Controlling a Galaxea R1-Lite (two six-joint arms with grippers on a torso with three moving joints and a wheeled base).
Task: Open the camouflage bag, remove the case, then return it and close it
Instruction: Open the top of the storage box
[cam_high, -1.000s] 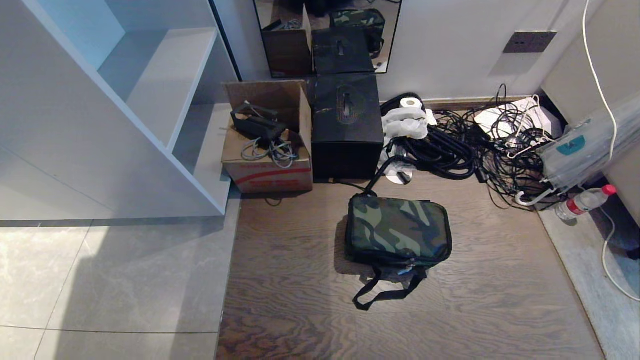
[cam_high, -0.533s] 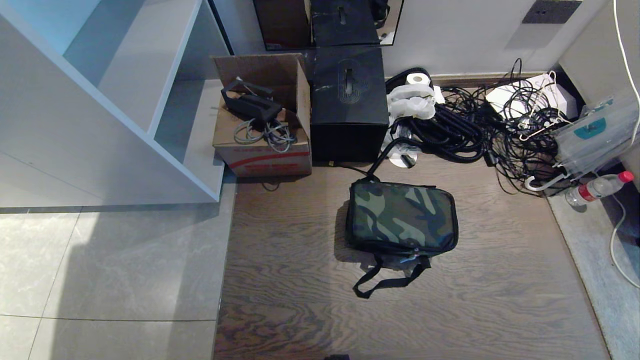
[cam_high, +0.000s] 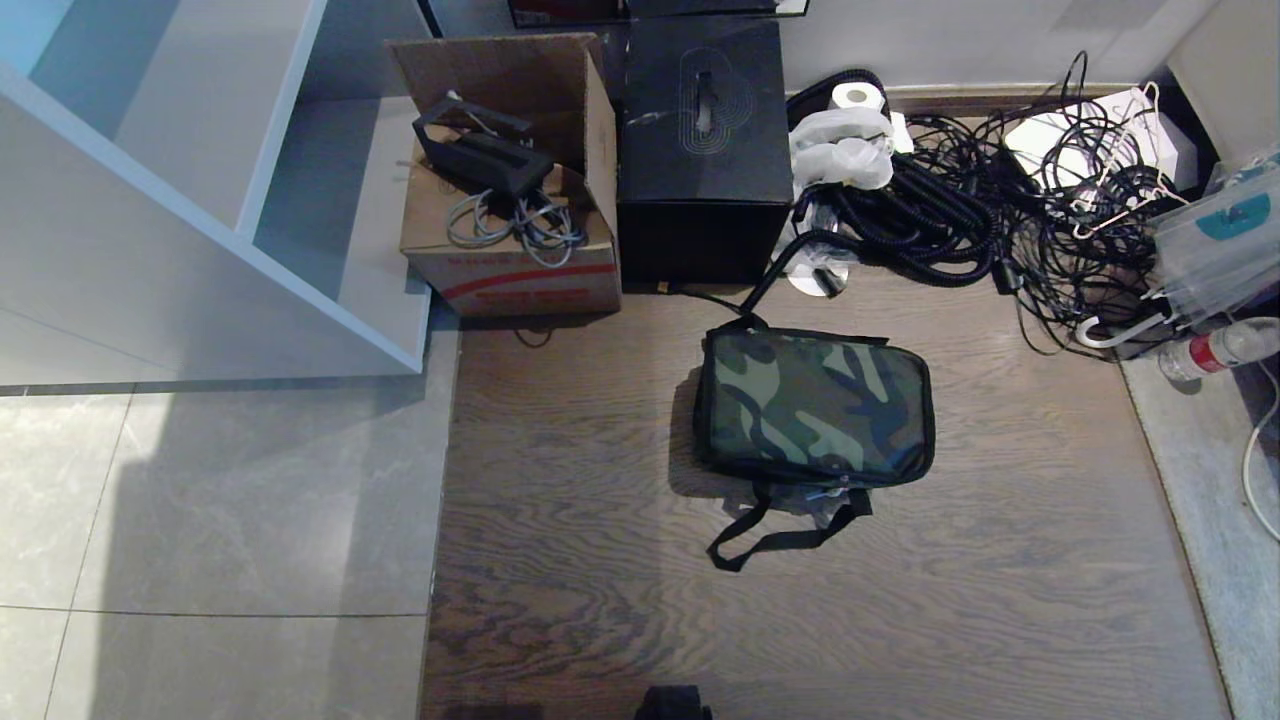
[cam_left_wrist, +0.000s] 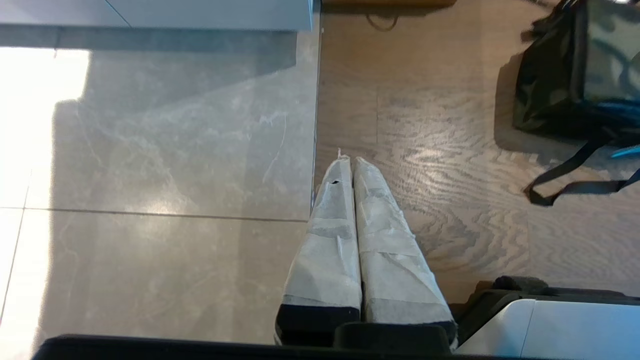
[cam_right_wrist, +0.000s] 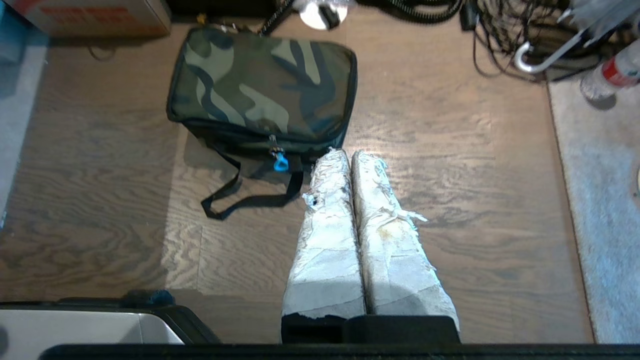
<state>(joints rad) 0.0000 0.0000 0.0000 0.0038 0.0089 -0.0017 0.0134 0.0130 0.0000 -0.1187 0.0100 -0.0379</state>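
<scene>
Left claw (cam_left_wrist: 348, 159): one, its two taped fingers pressed together and holding nothing; it hangs over the seam where grey tile meets wood floor, well apart from the bag, which reads as a parked pose.
Right claw (cam_right_wrist: 346, 155): one, taped fingers likewise pressed together and empty; it hangs above the wood floor on the bag's zip side, touching nothing.
Camouflage bag (cam_high: 812, 408): one, flat on the wood floor (cam_high: 620, 560), lid zipped shut, so opening has not begun.
Zip pull (cam_right_wrist: 280, 162): one, hanging at the front edge facing the robot, probably the first thing to grasp.
Strap (cam_high: 770, 545): one black loop, slack on the floor in front of the bag.
Case: not visible; presumably inside the closed bag.
Black box (cam_high: 703, 150): one, against the wall behind the bag.
Cardboard box (cam_high: 510, 265): one, beside the black box, holding cables.
Cable tangle (cam_high: 1010, 215): one heap, too knotted to count.
Bottle (cam_high: 1215, 350): one, lying at the right edge.
</scene>
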